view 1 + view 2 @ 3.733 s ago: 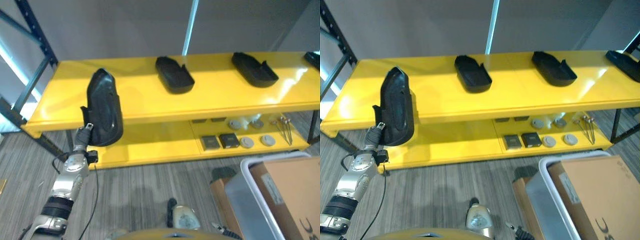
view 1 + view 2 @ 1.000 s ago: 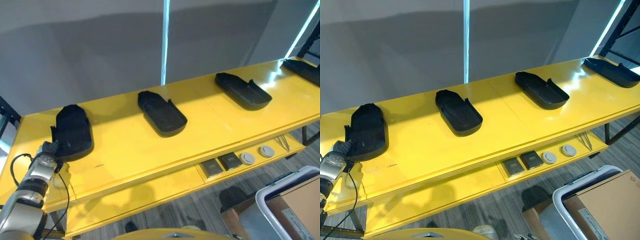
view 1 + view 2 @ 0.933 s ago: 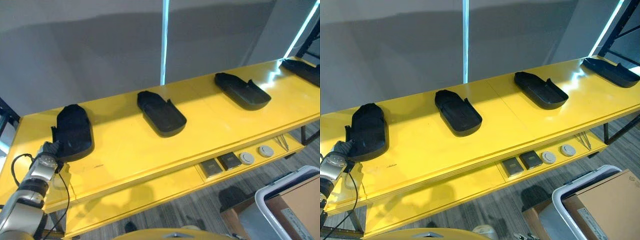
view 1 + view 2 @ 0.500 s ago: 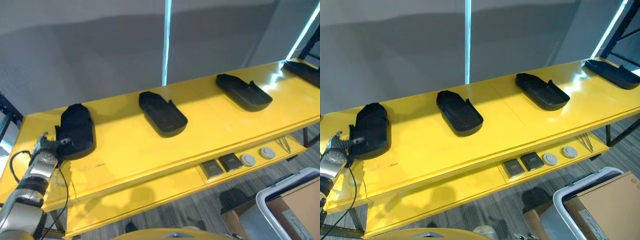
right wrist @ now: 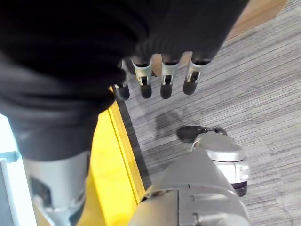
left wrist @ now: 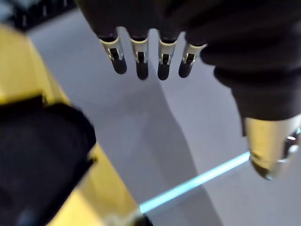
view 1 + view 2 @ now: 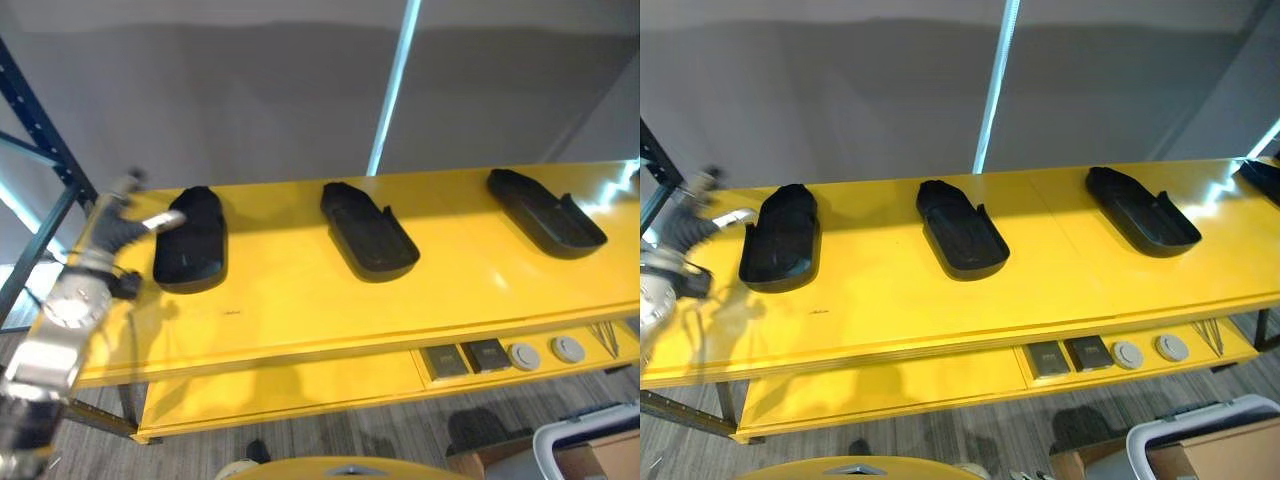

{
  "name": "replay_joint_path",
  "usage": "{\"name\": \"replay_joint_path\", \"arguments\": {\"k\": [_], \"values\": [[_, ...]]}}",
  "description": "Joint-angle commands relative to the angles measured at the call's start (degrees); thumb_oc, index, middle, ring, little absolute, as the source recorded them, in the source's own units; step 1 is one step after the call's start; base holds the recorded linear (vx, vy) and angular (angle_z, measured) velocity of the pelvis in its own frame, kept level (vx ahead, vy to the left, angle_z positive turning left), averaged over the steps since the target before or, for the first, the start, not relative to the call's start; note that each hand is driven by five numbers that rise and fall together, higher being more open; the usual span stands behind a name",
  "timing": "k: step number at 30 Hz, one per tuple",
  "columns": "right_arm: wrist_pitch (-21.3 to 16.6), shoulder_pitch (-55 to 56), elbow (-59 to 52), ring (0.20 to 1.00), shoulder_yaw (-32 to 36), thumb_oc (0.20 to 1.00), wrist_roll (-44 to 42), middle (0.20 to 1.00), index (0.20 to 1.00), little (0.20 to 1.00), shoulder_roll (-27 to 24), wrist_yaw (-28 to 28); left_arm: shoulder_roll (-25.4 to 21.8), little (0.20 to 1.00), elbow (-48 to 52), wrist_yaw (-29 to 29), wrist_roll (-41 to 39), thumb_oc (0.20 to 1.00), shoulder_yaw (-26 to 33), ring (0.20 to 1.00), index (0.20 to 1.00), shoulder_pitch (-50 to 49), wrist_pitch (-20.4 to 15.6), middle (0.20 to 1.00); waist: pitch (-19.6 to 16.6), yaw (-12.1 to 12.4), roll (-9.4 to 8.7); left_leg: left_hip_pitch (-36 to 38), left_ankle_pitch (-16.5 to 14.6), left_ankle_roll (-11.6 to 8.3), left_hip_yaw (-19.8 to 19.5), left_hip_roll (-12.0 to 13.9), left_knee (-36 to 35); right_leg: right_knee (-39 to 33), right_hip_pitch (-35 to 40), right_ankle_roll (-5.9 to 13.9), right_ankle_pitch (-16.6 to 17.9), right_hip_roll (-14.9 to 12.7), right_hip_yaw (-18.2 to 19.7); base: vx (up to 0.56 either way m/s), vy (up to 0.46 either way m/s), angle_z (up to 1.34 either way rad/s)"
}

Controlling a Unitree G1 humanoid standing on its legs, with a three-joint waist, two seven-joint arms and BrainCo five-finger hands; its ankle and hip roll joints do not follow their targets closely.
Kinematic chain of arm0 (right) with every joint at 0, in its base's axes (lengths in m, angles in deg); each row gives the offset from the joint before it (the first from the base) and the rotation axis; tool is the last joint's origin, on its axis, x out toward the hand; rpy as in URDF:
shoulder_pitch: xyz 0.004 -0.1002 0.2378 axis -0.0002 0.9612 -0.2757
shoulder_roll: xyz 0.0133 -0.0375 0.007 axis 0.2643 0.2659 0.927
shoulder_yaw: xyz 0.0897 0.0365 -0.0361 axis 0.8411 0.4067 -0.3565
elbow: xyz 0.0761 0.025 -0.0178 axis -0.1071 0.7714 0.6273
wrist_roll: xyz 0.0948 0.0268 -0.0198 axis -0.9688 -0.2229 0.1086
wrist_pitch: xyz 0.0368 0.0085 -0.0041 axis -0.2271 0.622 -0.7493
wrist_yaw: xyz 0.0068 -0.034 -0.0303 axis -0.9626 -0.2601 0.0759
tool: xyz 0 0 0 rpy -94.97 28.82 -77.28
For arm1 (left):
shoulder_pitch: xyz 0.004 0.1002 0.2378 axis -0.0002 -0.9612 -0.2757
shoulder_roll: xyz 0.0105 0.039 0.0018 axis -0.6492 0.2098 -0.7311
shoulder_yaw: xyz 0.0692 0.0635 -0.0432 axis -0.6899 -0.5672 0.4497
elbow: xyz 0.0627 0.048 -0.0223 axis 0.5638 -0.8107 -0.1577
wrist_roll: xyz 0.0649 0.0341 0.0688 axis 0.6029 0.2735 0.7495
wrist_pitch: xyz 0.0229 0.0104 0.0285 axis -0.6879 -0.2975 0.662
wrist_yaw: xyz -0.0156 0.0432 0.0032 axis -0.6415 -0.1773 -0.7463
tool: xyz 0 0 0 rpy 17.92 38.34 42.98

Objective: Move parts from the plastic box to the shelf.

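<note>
Left eye view: the leftmost black part (image 7: 191, 240) now lies flat at the left end of the yellow shelf (image 7: 300, 310). The left hand (image 7: 125, 225) has let go and lifted clear, apparently with fingers straight. This placement looks finished. The right hand (image 5: 155, 80) hangs relaxed, empty, over the floor.

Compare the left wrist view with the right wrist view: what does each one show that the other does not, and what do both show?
The left wrist view shows the left hand with straight fingers, apart from a black part lying on the yellow shelf before a grey wall.

The right wrist view shows the right hand, relaxed and holding nothing, above grey carpet.

Both show an empty open hand and a yellow surface.
</note>
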Motion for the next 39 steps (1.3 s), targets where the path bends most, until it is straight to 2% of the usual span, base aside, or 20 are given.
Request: {"name": "replay_joint_path", "arguments": {"k": [1, 2, 3, 4, 5, 6, 7, 13, 16, 23, 25, 29, 33, 39], "values": [[-1.65, -2.34, 2.57, 1.0, -0.29, 1.0, 0.61, 1.0, 1.0, 1.0, -0.53, 1.0, 0.93, 1.0, -3.98, 7.41, -7.29, 1.0, -0.2, 1.0, 1.0, 5.09, -3.93, 1.0, 1.41, -0.68, 0.12, 3.3, -4.77, -2.85, -1.3, 4.3, 0.06, -1.96, -4.15, 0.31, 4.71, 0.34, -0.09, -0.01, 0.005, 0.03], [-1.79, -2.44, 2.7, 1.0, -0.59, 1.0, 0.49, 1.0, 1.0, 1.0, -0.45, 1.11, 2.5, 1.0, -3.83, 10.1, -9.8, 1.0, -1.58, 1.0, 1.0, 4.07, -3.9, 1.0, 1.43, -0.55, 0.11, 3.29, -4.73, -2.85, -1.34, 4.31, -0.03, -2.0, -4.17, 0.34, 4.72, 0.37, -0.13, 0.0, 0.005, 0.07], [-1.98, -2.59, 2.97, 1.0, -0.81, 1.0, 0.35, 1.0, 1.0, 1.0, -0.49, 1.11, 2.99, 1.0, -3.81, 10.36, -10.71, 1.0, -2.58, 1.0, 1.0, 3.67, -4.08, 1.0, 1.42, -0.53, 0.11, 3.27, -4.71, -2.85, -1.37, 4.31, -0.06, -2.02, -4.2, 0.35, 4.75, 0.38, -0.11, -0.01, 0.007, 0.09], [-2.22, -3.03, 3.4, 1.0, -1.4, 1.0, 0.27, 1.0, 1.0, 1.0, -0.66, 1.2, 4.05, 0.831, -3.87, 11.96, -13.73, 0.831, -5.0, 0.831, 0.831, 2.82, -4.65, 0.831, 1.49, -0.48, 0.1, 3.21, -4.66, -2.8, -1.37, 4.31, -0.07, -2.02, -4.29, 0.37, 4.83, 0.41, -0.04, -0.01, 0.005, 0.08], [-2.36, -3.16, 3.58, 1.0, -1.58, 1.0, 0.22, 1.0, 1.0, 1.0, -0.8, 1.16, 4.57, 0.755, -3.62, 12.41, -14.23, 0.755, -5.76, 0.755, 0.755, 2.38, -4.55, 0.755, 1.51, -0.43, 0.11, 3.18, -4.65, -2.78, -1.35, 4.3, -0.07, -2.05, -4.33, 0.38, 4.87, 0.4, -0.05, -0.01, 0.006, 0.06], [-3.09, -3.6, 4.38, 1.0, -2.36, 1.0, -0.29, 1.0, 1.0, 1.0, -1.04, 1.13, 5.36, 0.278, -3.85, 13.9, -14.5, 0.278, -8.49, 0.278, 0.278, 1.73, -6.12, 0.278, 1.53, -0.47, 0.13, 3.13, -4.62, -2.71, -1.25, 4.33, -0.07, -2.12, -4.48, 0.44, 5.04, 0.37, 0.04, -0.01, 0.004, 0.05], [-3.13, -3.73, 4.49, 1.0, -2.52, 1.0, -0.45, 1.0, 1.0, 1.0, -1.07, 1.16, 5.4, 0.2, -3.88, 13.92, -14.77, 0.2, -9.01, 0.2, 0.2, 1.61, -6.53, 0.2, 1.54, -0.5, 0.12, 3.12, -4.6, -2.71, -1.22, 4.33, -0.07, -2.12, -4.51, 0.46, 5.07, 0.36, 0.09, 0.0, 0.0, 0.0], [-2.77, -3.8, 4.24, 1.0, -3.6, 1.0, -0.73, 1.0, 1.0, 1.0, -1.73, 1.62, 5.53, 0.2, -2.91, 13.73, -16.2, 0.2, -11.26, 0.2, 0.2, -0.88, -7.82, 0.2, 1.83, -0.55, 0.18, 2.94, -4.45, -2.61, -0.88, 4.41, -0.07, -2.31, -4.93, 0.64, 5.41, 0.26, 0.19, -0.01, 0.002, -0.05], [-3.32, -3.39, 5.0, 1.0, -3.87, 1.0, -1.06, 1.0, 1.0, 1.0, -1.85, 1.81, 5.03, 0.2, -5.97, 9.14, -14.2, 0.2, -11.47, 0.2, 0.2, -2.18, -9.93, 0.2, 1.84, -0.58, 0.22, 2.97, -4.35, -2.6, -0.71, 4.49, -0.07, -2.31, -4.99, 0.64, 5.49, 0.17, 0.11, 0.0, 0.0, 0.0], [-2.75, -2.84, 3.4, 1.0, -4.1, 1.0, -1.16, 1.0, 1.0, 1.0, -1.74, 2.12, 6.72, 0.2, -13.25, 1.11, -9.04, 0.2, -9.55, 0.2, 0.2, -1.37, -11.23, 0.2, 1.86, -0.97, -0.08, 3.18, -4.42, -2.54, -0.52, 4.65, -0.05, -1.96, -5.14, 0.35, 5.28, 0.13, 0.26, 0.0, 0.0, 0.0], [-2.43, -2.98, 3.11, 1.0, -4.22, 1.0, -1.03, 1.0, 1.0, 1.0, -1.73, 2.02, 7.07, 0.2, -15.54, -0.17, -8.09, 0.2, -9.68, 0.2, 0.2, -0.6, -12.16, 0.2, 1.83, -1.16, -0.16, 3.25, -4.38, -2.59, -0.5, 4.74, -0.03, -1.79, -5.21, 0.26, 5.25, 0.15, 0.4, 0.0, 0.0, 0.0], [-1.85, -3.12, 2.65, 1.0, -4.64, 1.0, -0.8, 1.0, 1.0, 1.0, -1.73, 1.88, 8.53, 0.2, -18.99, -2.66, -8.36, 0.2, -9.95, 0.2, 0.2, 1.38, -11.8, 0.2, 1.73, -1.63, -0.37, 3.44, -4.39, -2.6, -0.35, 4.87, 0.01, -1.55, -5.23, 0.22, 5.14, 0.18, 0.58, 0.0, 0.0, 0.0], [-1.07, -3.48, 2.27, 1.0, -5.49, 1.0, 0.11, 1.0, 1.0, 1.0, -1.78, 1.76, 9.92, 0.2, -26.76, -6.42, -4.72, 0.2, -11.02, 0.2, 0.2, 5.78, -14.37, 0.2, 1.69, -2.8, -0.7, 3.89, -4.43, -2.65, 0.17, 5.07, 0.06, -1.12, -5.33, 0.26, 5.05, 0.32, 1.24, 0.02, -0.005, -0.02], [-0.48, -3.9, 2.27, 1.0, -5.72, 1.0, 1.04, 1.0, 1.0, 1.0, -2.45, 0.9, 10.75, 0.2, -33.55, -9.12, -3.7, 0.2, -11.08, 0.2, 0.2, 10.36, -14.39, 0.2, 1.67, -3.96, -0.96, 4.3, -4.42, -2.77, 0.91, 5.36, 0.14, -0.89, -5.36, 0.27, 5.03, 0.39, 1.79, 0.02, -0.006, -0.07]]}}
